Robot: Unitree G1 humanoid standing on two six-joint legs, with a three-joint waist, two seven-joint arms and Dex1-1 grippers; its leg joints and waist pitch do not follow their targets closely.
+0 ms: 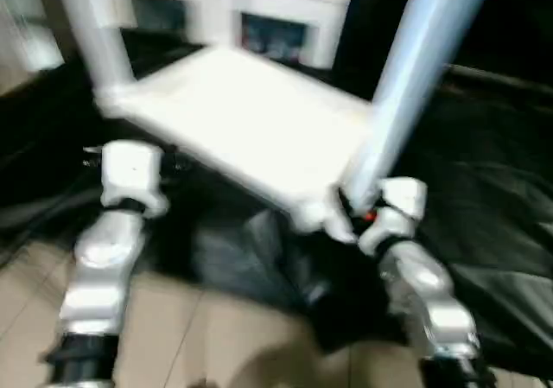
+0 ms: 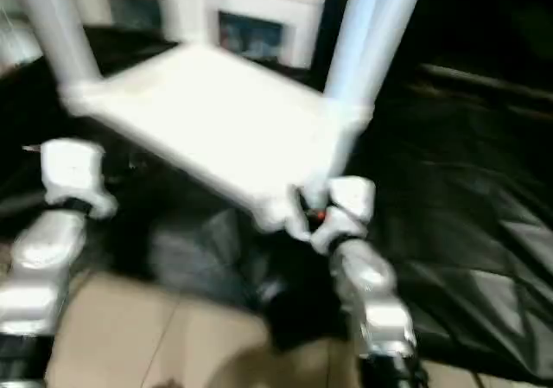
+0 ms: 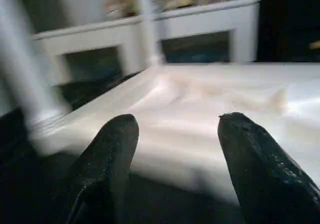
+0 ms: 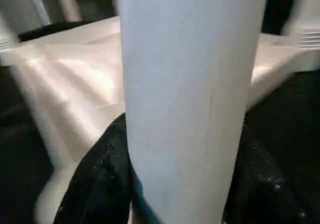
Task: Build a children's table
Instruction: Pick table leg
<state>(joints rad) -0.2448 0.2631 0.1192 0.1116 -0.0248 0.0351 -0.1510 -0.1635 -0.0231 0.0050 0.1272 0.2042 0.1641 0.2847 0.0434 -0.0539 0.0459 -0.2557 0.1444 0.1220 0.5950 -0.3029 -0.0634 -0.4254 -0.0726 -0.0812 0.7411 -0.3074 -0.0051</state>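
Note:
The children's table lies upside down on black cloth, its white tabletop (image 1: 251, 120) tilted toward me. One white leg (image 1: 415, 68) rises beside the near corner socket. My right gripper (image 1: 350, 211) is shut around this leg near its lower end; in the right wrist view its black fingers (image 4: 102, 174) flank the tube (image 4: 190, 84). A second leg (image 1: 95, 34) stands in the left corner. A third leg (image 3: 145, 24) stands at the far corner. My left gripper (image 3: 175, 129) is open, just short of the tabletop's near left edge, with nothing between its fingers.
Black cloth (image 1: 484, 198) covers the work area and bunches into a dark heap (image 1: 259, 258) under the table's near corner. A white shelf unit (image 1: 259, 16) stands behind. Beige floor tiles (image 1: 207, 336) lie nearest me.

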